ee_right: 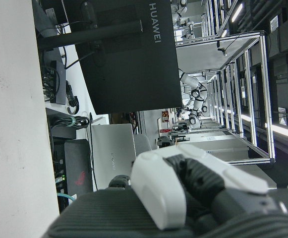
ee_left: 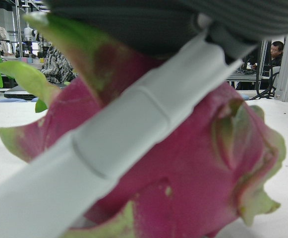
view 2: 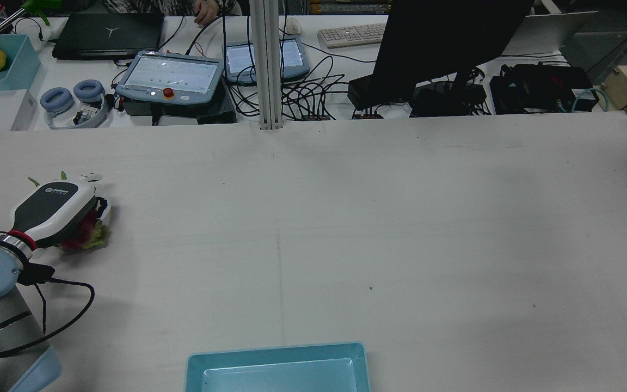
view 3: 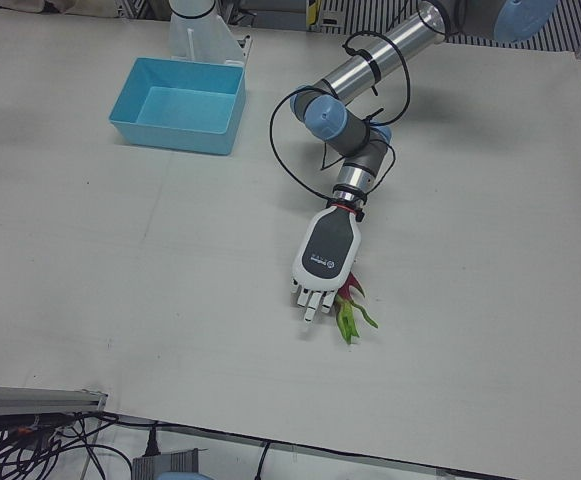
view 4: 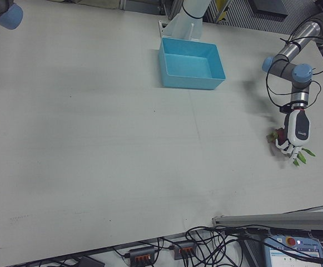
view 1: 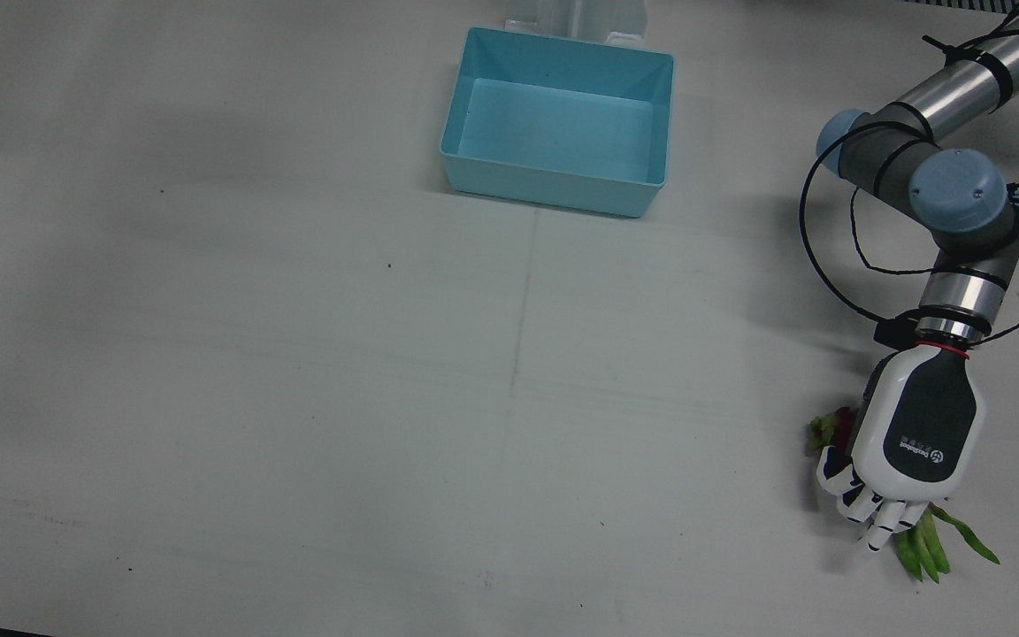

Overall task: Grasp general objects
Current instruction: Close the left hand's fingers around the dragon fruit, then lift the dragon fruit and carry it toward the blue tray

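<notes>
A pink dragon fruit with green scales [view 1: 838, 426] lies on the white table at its left-arm side. My left hand [view 1: 916, 433] rests on top of it, palm down, fingers [view 1: 883, 520] curled over it; green leaf tips stick out beyond them. The left hand view shows the fruit [ee_left: 193, 163] filling the frame with a finger [ee_left: 134, 129] pressed across it and the table under it. The rear view shows the fruit [view 2: 82, 237] under the hand [view 2: 55, 209]. My right hand [ee_right: 183, 193] shows only in its own view, away from the table; its finger pose is unclear.
A light blue bin [view 1: 554, 188] stands empty at the middle of the table's robot side, far from the fruit; it also shows in the left-front view [view 3: 170, 137]. Beyond the table's far edge in the rear view are a monitor [view 2: 444, 43], teach pendants and cables.
</notes>
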`<state>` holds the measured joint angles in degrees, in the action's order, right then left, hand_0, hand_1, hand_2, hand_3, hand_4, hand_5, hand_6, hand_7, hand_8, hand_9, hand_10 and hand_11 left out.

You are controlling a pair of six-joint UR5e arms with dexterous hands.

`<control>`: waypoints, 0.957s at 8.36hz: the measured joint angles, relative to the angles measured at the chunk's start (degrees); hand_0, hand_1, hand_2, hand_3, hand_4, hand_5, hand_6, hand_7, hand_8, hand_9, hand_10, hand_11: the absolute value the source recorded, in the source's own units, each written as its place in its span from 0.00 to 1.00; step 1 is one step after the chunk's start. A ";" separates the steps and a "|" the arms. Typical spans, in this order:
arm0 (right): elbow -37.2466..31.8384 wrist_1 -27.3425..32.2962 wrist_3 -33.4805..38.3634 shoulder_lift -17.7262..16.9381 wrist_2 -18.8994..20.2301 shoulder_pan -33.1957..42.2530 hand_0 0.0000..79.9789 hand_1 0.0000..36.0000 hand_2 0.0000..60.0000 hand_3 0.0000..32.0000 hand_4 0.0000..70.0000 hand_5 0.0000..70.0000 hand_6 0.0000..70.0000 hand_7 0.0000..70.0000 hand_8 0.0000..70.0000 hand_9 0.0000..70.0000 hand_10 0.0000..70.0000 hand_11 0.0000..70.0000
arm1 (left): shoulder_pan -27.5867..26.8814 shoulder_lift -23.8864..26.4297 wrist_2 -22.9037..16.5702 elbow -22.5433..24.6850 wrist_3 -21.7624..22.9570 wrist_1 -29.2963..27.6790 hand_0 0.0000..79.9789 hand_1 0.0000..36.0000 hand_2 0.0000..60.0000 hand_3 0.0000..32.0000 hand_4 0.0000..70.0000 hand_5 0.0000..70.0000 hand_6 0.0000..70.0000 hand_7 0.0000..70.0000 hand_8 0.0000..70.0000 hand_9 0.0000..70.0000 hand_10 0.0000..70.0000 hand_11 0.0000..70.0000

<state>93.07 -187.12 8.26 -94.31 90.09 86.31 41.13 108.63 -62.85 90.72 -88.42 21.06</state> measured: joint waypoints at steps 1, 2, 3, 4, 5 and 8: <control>0.00 0.00 0.00 0.00 0.00 0.00 0.00 0.00 0.00 0.00 0.00 0.00 0.00 0.00 0.00 0.00 0.00 0.00 | 0.00 -0.02 0.34 0.01 0.00 -0.03 1.00 1.00 1.00 0.00 0.92 1.00 1.00 1.00 0.80 0.99 1.00 1.00; 0.00 0.00 0.00 0.00 0.00 0.00 0.00 0.00 0.00 0.00 0.00 0.00 0.00 0.00 0.00 0.00 0.00 0.00 | 0.00 -0.02 0.72 0.03 0.00 -0.05 1.00 1.00 1.00 0.00 0.97 1.00 1.00 1.00 1.00 1.00 1.00 1.00; 0.00 0.00 0.00 0.00 0.00 0.00 0.00 0.00 0.00 0.00 0.00 0.00 0.00 0.00 0.00 0.00 0.00 0.00 | 0.00 -0.02 0.97 0.06 0.03 -0.05 1.00 1.00 1.00 0.00 1.00 1.00 1.00 1.00 1.00 1.00 1.00 1.00; 0.00 0.00 0.00 0.00 0.00 0.00 0.00 0.00 0.00 0.00 0.00 0.00 0.00 0.00 0.00 0.00 0.00 0.00 | 0.00 -0.01 1.12 0.19 0.06 -0.09 1.00 1.00 1.00 0.00 1.00 1.00 1.00 1.00 1.00 1.00 1.00 1.00; 0.00 0.00 0.00 0.00 0.00 0.00 0.00 0.00 0.00 0.00 0.00 0.00 0.00 0.00 0.00 0.00 0.00 0.00 | 0.03 0.00 1.19 0.42 0.08 -0.09 1.00 1.00 1.00 0.00 1.00 1.00 1.00 1.00 1.00 1.00 1.00 1.00; 0.00 0.00 0.00 0.00 0.00 0.00 0.00 0.00 0.00 0.00 0.00 0.00 0.00 0.00 0.00 0.00 0.00 0.00 | 0.08 -0.21 0.68 5.47 0.46 3.96 1.00 1.00 1.00 0.00 1.00 1.00 1.00 1.00 1.00 1.00 1.00 1.00</control>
<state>93.07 -187.12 8.26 -94.31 90.09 86.31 41.21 108.42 -62.16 96.19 -87.96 25.02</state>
